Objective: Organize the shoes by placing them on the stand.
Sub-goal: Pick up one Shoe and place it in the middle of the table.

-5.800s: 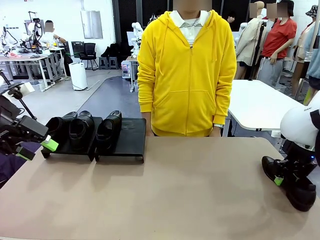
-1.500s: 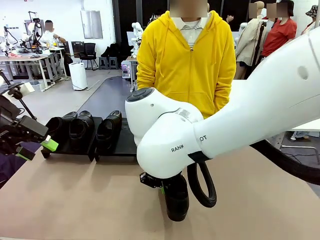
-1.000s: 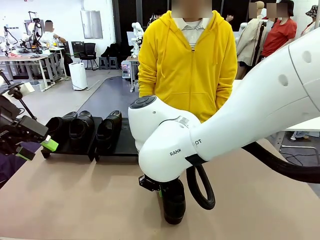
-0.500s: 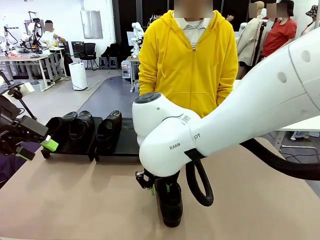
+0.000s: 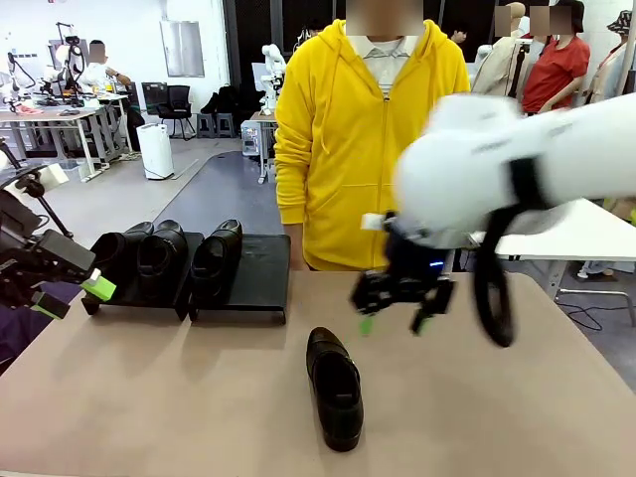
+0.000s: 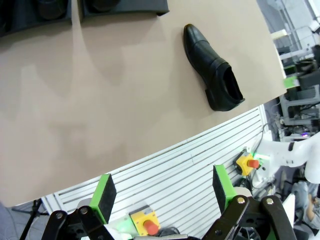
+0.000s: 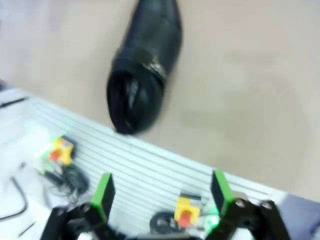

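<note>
a: shoe point(image 5: 335, 387) posn? 
b: seen flat on table point(image 5: 149, 397) centre, well apart from stand point(image 5: 248, 273). 
a: r gripper point(image 5: 391, 322)? 
b: jaws spread, nothing held, raised beside shoe, right side.

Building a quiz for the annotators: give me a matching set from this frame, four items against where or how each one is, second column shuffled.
Column 1:
1. lone shoe
2. right claw
3. left claw
4. right tray of the stand

Column 2:
A. open, at the table's left edge by the stand
B. lying on the bare table, apart from the stand
C. holds one shoe, with a free space beside it
D. open and blurred, above the table, holding nothing

Pairs: 1-B, 2-D, 3-A, 4-C
</note>
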